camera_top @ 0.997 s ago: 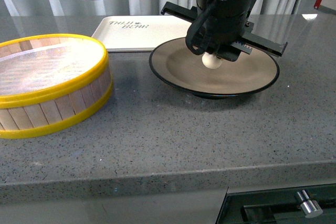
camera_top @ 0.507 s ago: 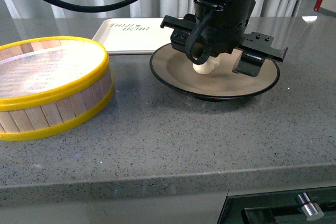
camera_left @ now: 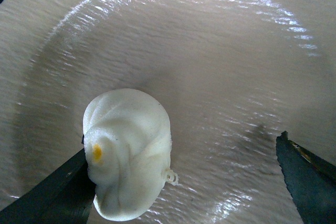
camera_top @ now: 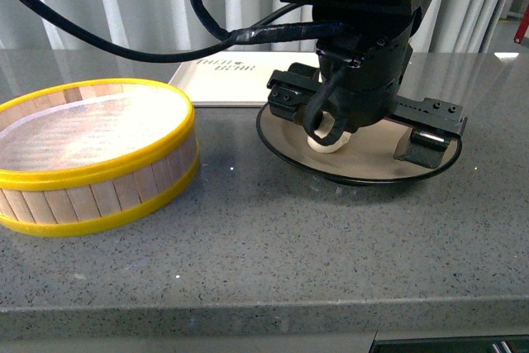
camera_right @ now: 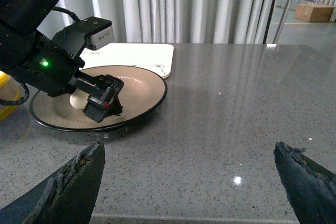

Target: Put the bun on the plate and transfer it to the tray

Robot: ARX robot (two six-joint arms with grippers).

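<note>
The cream-white bun (camera_left: 128, 150) lies on the beige plate (camera_left: 210, 51), pleated top sideways. My left gripper (camera_left: 184, 192) is open around it: one finger touches the bun, the other stands well clear. From the front, the bun (camera_top: 328, 141) peeks out under the left gripper (camera_top: 354, 140), low over the black-rimmed plate (camera_top: 281, 151). The white tray (camera_top: 223, 82) lies just behind the plate. My right gripper (camera_right: 189, 182) hangs open and empty over bare counter, off to the side of the plate (camera_right: 152, 104) and bun (camera_right: 77, 100).
A yellow-rimmed wooden steamer basket (camera_top: 91, 159) stands on the grey counter (camera_top: 273, 245), left of the plate. The left arm's black cable (camera_top: 124, 47) arcs above it. Curtains hang behind the counter. The counter's front edge runs near the right gripper's fingers.
The left gripper has come down over the plate and opened wide, letting go of the bun, which now rests on the plate. The front view has shifted slightly.
</note>
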